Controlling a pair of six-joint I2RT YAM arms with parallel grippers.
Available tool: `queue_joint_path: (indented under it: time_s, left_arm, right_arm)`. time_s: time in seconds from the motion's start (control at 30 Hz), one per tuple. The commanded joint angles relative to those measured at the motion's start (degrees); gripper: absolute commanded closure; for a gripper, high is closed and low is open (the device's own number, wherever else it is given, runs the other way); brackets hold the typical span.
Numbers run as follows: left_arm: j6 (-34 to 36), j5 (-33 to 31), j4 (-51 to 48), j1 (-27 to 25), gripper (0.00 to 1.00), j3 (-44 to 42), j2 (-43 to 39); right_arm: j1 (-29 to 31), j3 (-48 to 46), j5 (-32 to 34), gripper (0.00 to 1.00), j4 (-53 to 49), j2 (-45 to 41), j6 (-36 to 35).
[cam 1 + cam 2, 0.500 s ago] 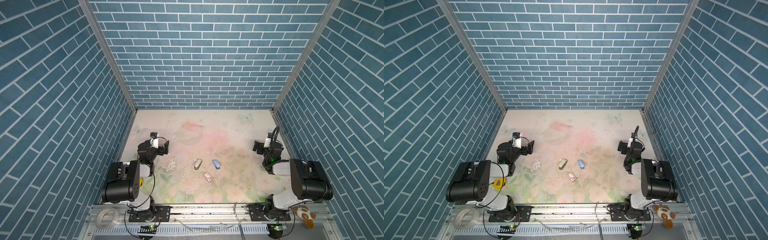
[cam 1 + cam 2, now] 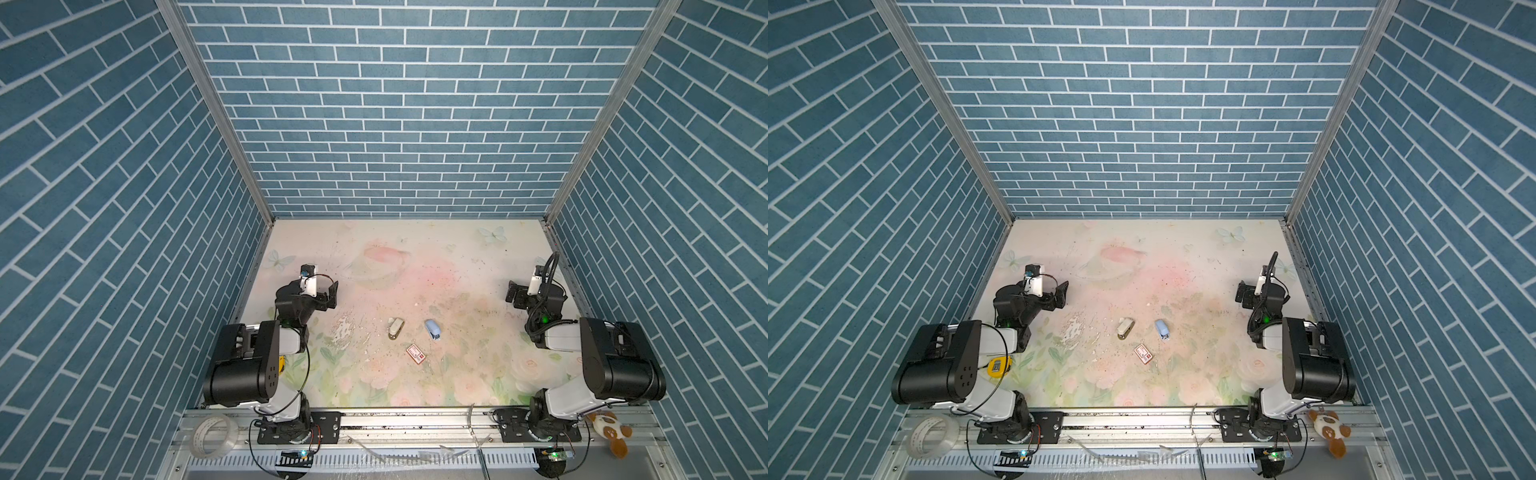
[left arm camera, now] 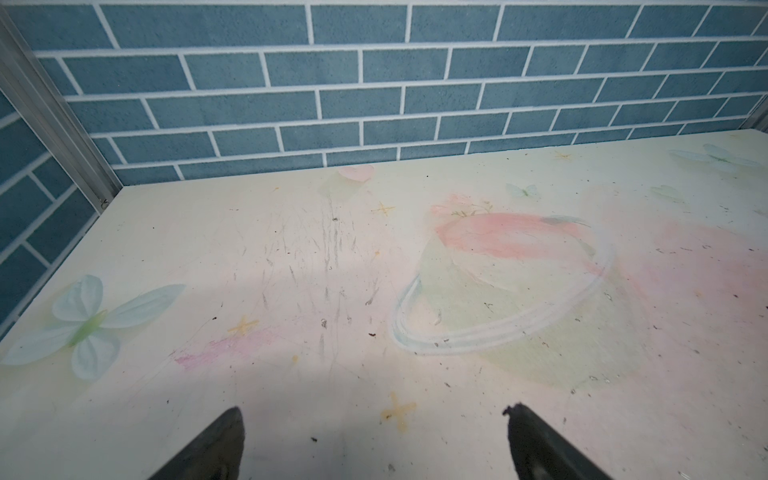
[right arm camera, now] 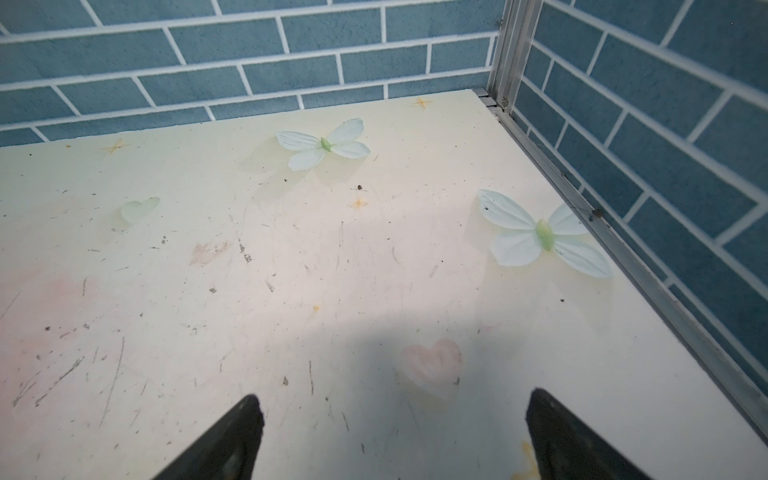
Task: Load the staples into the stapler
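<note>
Compared with half a second before, nothing has changed: both arms stay parked at the sides and no object on the pale flower-printed table has shifted, so I judge that the loading is not yet begun. The left gripper hangs at about 9 o'clock of the table and the right gripper at about 3 o'clock. Each has its black fingers spread wide over bare surface and holds nothing. The small light-blue plastic stapler lies near the middle, well apart from both grippers. At its 9 o'clock lies a whitish-and-olive oblong thing, too small to identify, and at its 7 o'clock a flat red-and-white cardboard box. The staples, as loose metal strips, I cannot make out in any view; perhaps the box holds them, but this is only a guess. Nothing stands between the grippers and these three things. Off the table, on the front rail, lie a clear tape roll at 7 o'clock and a brown-and-white plush toy at 5 o'clock.
</note>
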Motion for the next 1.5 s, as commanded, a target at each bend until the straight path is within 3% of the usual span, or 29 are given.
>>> queue_joint_path:
  time_s: [0.0, 1.03, 1.17, 1.37, 1.47]
  left_arm:
    - [0.2, -0.1, 0.1, -0.2, 0.0, 0.2, 0.2]
    - [0.7, 1.3, -0.3, -0.3, 0.0, 0.3, -0.3]
    - [1.2, 0.8, -1.6, -0.7, 0.0, 0.3, -1.6]
    - [0.7, -0.1, -0.4, -0.6, 0.0, -0.9, -2.9]
    - [0.6, -0.3, -4.9, -0.6, 0.0, 0.5, -4.9]
  right_arm:
    - [-0.1, 1.0, -0.4, 0.01, 0.5, 0.1, -2.8]
    - [-0.1, 1.2, -0.6, 0.01, 0.4, 0.1, -2.5]
    - [0.0, 0.4, 2.2, 0.01, 0.9, -1.0, -1.5]
    - [-0.1, 3.4, 5.3, 0.01, -14.2, -10.7, -1.0]
    - [0.0, 5.1, 8.6, 0.01, -23.5, -16.1, 3.4]
